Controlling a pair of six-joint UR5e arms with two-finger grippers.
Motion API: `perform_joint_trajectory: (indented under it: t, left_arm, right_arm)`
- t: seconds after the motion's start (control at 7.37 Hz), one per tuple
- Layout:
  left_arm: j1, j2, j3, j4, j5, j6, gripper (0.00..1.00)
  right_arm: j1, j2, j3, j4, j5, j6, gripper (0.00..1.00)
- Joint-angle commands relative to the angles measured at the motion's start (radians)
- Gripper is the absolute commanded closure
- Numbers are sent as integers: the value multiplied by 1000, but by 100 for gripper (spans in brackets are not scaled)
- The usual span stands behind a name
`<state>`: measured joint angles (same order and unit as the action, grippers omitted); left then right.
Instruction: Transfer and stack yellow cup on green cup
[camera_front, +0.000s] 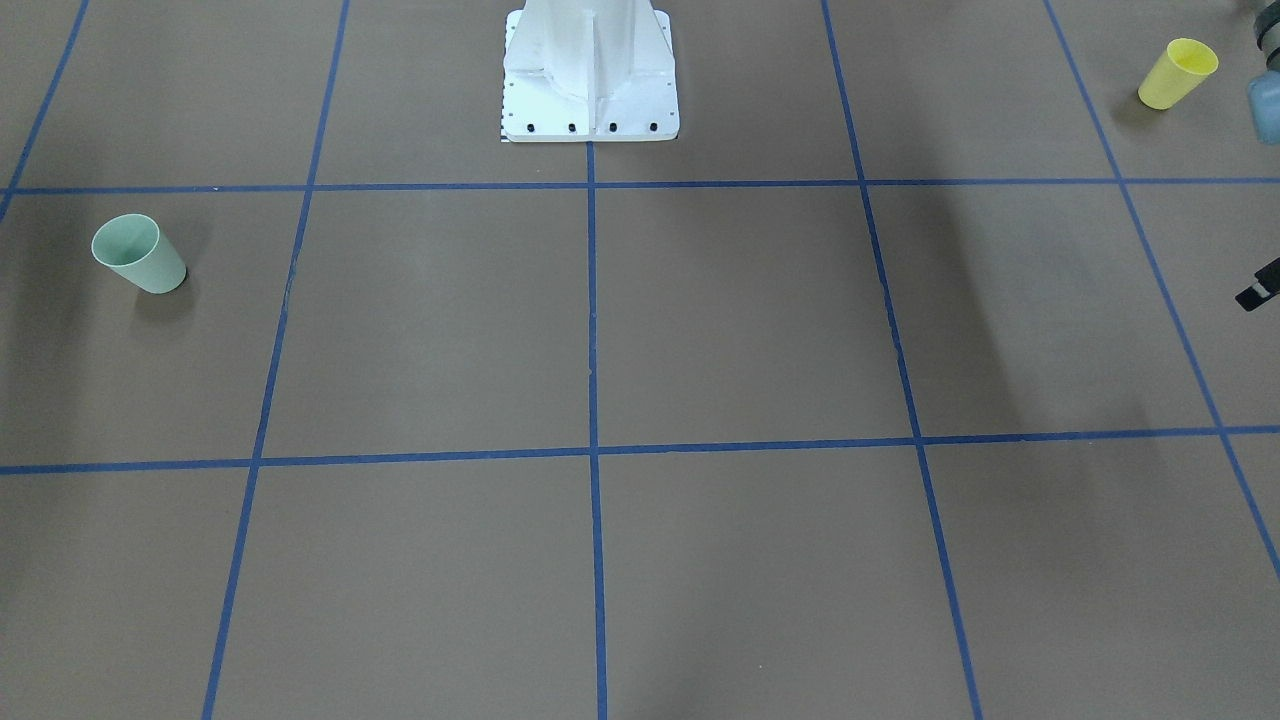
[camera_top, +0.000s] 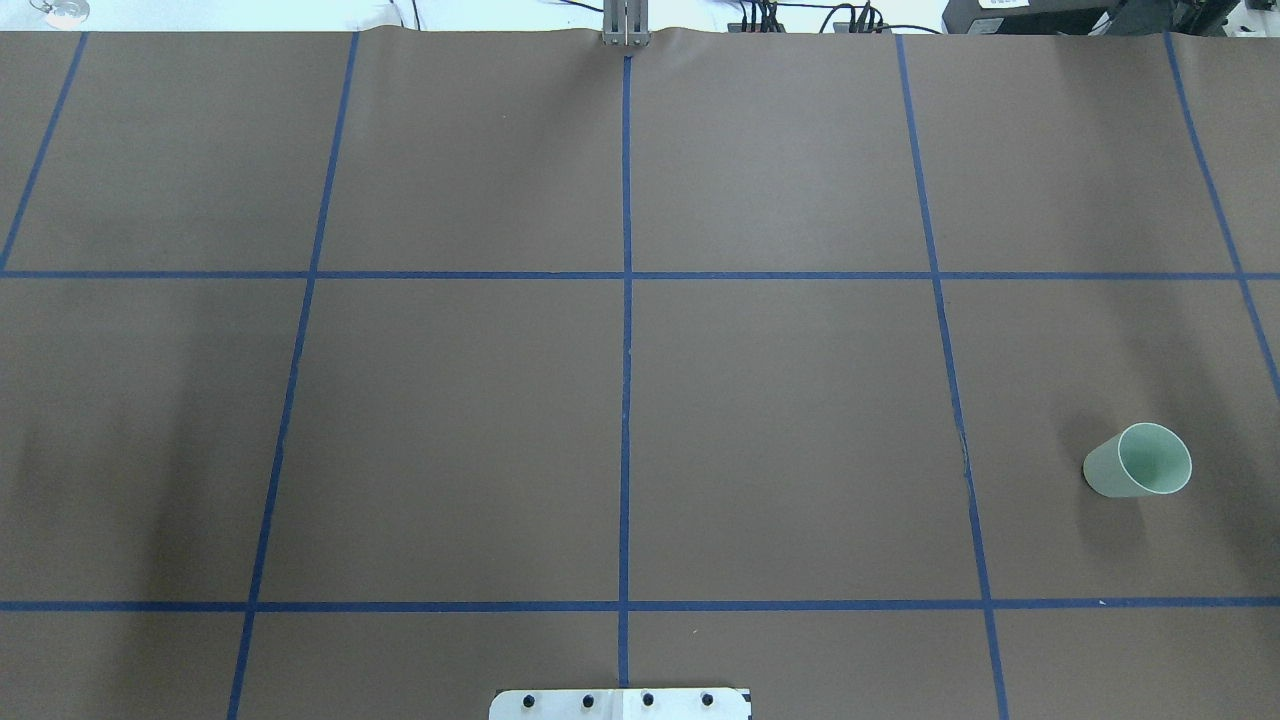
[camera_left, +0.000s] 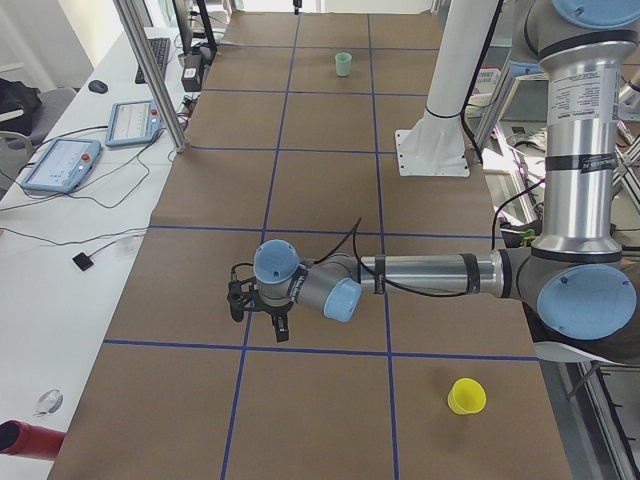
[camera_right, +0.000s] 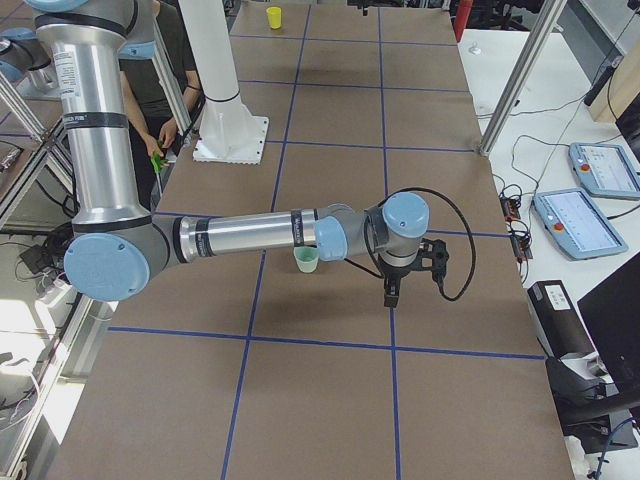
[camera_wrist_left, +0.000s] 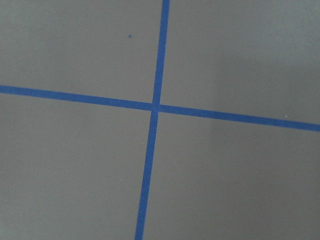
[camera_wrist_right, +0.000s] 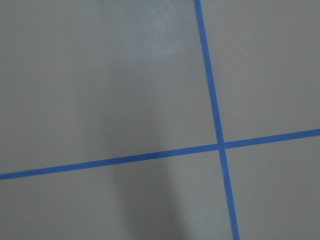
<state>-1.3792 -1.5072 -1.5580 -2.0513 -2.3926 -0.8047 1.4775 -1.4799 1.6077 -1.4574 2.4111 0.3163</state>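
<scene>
The yellow cup (camera_front: 1178, 72) stands upright at the table's left end, near the robot's side; it also shows in the exterior left view (camera_left: 466, 396) and far off in the exterior right view (camera_right: 274, 17). The green cup (camera_top: 1140, 461) stands upright at the right end (camera_front: 138, 254) (camera_right: 306, 259). My left gripper (camera_left: 266, 312) hangs over the table, well away from the yellow cup, with only a black tip at the front-facing view's edge. My right gripper (camera_right: 392, 290) hangs a short way beyond the green cup. Both are open. Both wrist views show only bare table and tape.
The white robot pedestal (camera_front: 590, 90) stands at the table's robot side. Blue tape lines (camera_top: 626, 350) grid the brown table. Tablets (camera_left: 60, 163) and cables lie on a side bench, with frame posts (camera_right: 520, 80) by it. A person (camera_right: 160, 90) stands behind the pedestal.
</scene>
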Motion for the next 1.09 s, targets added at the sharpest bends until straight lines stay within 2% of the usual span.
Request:
perform_joint_trajectory:
  t: [0.0, 0.14, 0.41, 0.54, 0.68, 0.81, 0.95]
  left_arm:
    - [230, 24, -64, -87, 204, -549, 0]
    - [314, 71, -106, -81, 310, -679, 0]
    - [327, 226, -199, -73, 380, -840, 0]
    - [406, 231, -238, 27, 445, -978, 0]
    - [486, 231, -307, 274, 572, -1072, 0]
    - [532, 226, -389, 459, 593, -1184, 0]
    - [605, 226, -422, 608, 640, -1335, 0]
  right_arm:
    - [-19, -19, -11, 86, 11, 3, 1]
    - [-20, -19, -20, 88, 26, 3, 1]
    - [-46, -19, -22, 89, 31, 0, 1]
    - [-48, -19, -22, 91, 31, -3, 1]
    - [-60, -19, -20, 91, 31, -5, 1]
    - [-71, -19, -20, 91, 30, 0, 1]
    - [-86, -19, -20, 92, 26, 0, 1]
